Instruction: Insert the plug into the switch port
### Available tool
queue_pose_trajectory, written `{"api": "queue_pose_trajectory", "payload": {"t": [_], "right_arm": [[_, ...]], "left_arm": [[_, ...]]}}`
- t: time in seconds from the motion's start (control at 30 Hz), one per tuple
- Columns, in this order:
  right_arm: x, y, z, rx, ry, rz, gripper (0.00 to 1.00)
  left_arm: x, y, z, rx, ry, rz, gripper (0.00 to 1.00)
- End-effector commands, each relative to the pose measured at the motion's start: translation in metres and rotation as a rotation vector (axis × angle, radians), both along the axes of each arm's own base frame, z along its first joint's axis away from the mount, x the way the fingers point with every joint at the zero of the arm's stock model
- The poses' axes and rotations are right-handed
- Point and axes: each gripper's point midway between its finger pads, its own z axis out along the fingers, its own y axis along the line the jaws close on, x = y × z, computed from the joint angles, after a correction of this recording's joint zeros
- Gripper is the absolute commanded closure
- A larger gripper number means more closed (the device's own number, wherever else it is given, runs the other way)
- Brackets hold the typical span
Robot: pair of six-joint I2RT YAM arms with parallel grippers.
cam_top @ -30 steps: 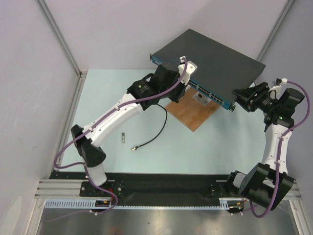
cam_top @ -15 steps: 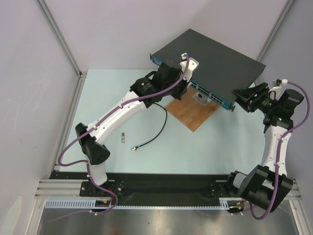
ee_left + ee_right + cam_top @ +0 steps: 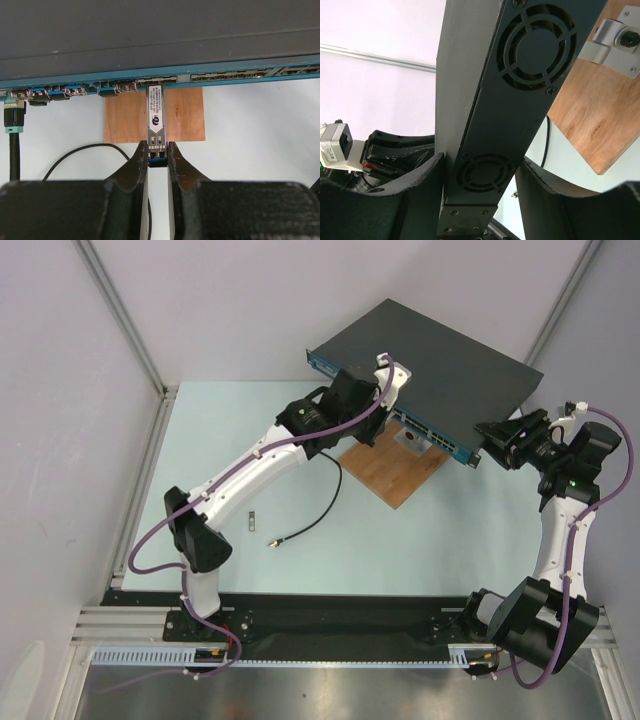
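From above, the switch [image 3: 440, 355] sits at the far side of the desk [image 3: 420, 550], turned at an angle. Its blue front face looks toward the arms, and its front edge lies over a wooden board [image 3: 395, 480]. The left pincer [image 3: 372, 418] is pressed up against that blue face, but from here I cannot see what it holds. The right pincer [image 3: 492, 445] is at the right-hand end of the switch, its jaws set around the corner. A loose black cable [image 3: 312, 515] curls across the desk near the left arm.

The left wrist camera shows the left pincer [image 3: 157, 151] clenched on the rear end of the plug [image 3: 156, 112], a slim metal module with a printed label. One finger [image 3: 136, 165] sits on each side of it. The plug points straight at the switch [image 3: 150, 35], and its nose meets the row of ports on the blue front. I cannot tell how far it has gone in. The board [image 3: 125, 117] lies below it, and a teal-collared connector [image 3: 14, 117] is plugged in farther left.

The right wrist camera looks along the switch's end panel [image 3: 520, 85] with its two round fan grilles. The right pincer [image 3: 480, 172] is grasping this narrow end, with one dark finger [image 3: 427, 180] against each flat face. The board [image 3: 590, 115] lies to the right, with a metal bracket [image 3: 616, 37] fixed to it.
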Motion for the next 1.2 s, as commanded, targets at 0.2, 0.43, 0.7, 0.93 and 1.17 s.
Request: {"api": "queue_pose_trajectory", "payload": {"t": [0.2,0.43,0.7,0.93,1.17], "right_arm": [[0.001,0.005,0.011,-0.074,-0.082,0.028,1.0],[0.001,0.005,0.01,-0.075,-0.081,0.029,1.0],[0.001,0.005,0.01,-0.076,-0.08,0.032,1.0],[0.002,0.005,0.01,-0.077,-0.083,0.034,1.0],[0.002,0.005,0.011,-0.076,-0.081,0.034,1.0]], "left_arm": [[0.011,-0.003,0.035,-0.072,-0.074,0.029,1.0],[0.014,-0.003,0.043,-0.081,-0.088,0.039,1.0],[0.021,0.0,0.034,-0.045,-0.097,0.044,1.0],[0.025,-0.001,0.028,-0.029,-0.095,0.047,1.0],[0.033,0.003,0.026,-0.024,-0.106,0.064,1.0]]}}
